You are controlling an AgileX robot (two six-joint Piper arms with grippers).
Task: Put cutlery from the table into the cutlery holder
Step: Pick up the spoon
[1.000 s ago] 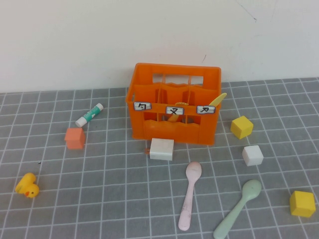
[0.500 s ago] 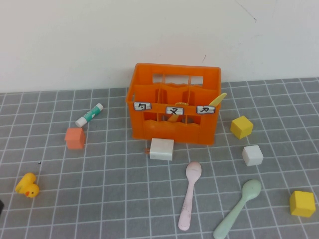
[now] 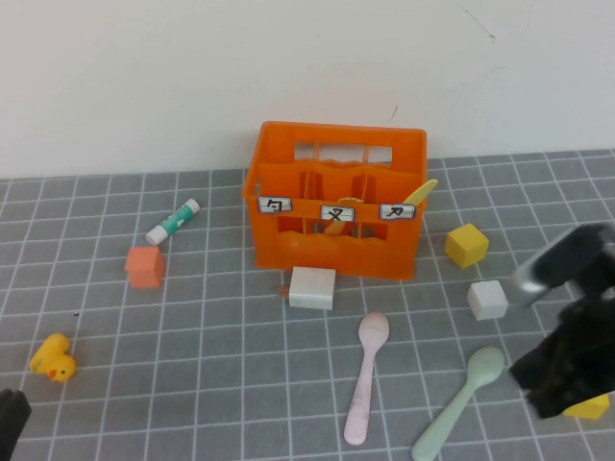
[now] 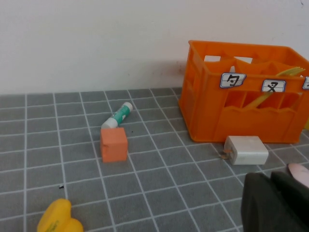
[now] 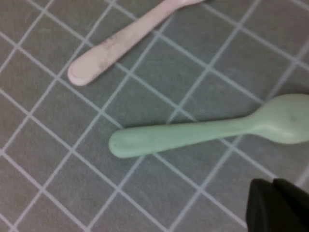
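Arrival of my right arm is the change: half a second ago the surface [image 3: 192,336] showed only a sliver of my left end effector, and now my right end effector [image 3: 562,370] stands over the near right part, while my left end effector [image 3: 10,423] only pokes in at the near left corner beside the yellow duck [image 3: 52,357]. Nothing on the surface has shifted in that time. Right end effector hangs just beside the bowl of the mint-green spoon [image 3: 459,403], covering most of the yellow cube [image 3: 588,407] behind it; its wrist camera looks straight down on that spoon and on the handle end of the pink spoon [image 3: 365,376]. Its fingers are closed, and the same goes for the left; neither holds anything that I can see. Both spoons lie flat, apart from each other, in front of the cutlery holder [image 3: 336,197]. Holder already carries two yellow pieces: the knife [image 3: 419,192] leaning out at the right-hand compartment and the fork [image 3: 334,223] in the middle one. My reading: two of four are done, and the right arm is lining up on the mint-green spoon as the next pick. A white block [image 3: 312,287] sits against the holder's front, a second white block [image 3: 487,300] lies near my right arm.
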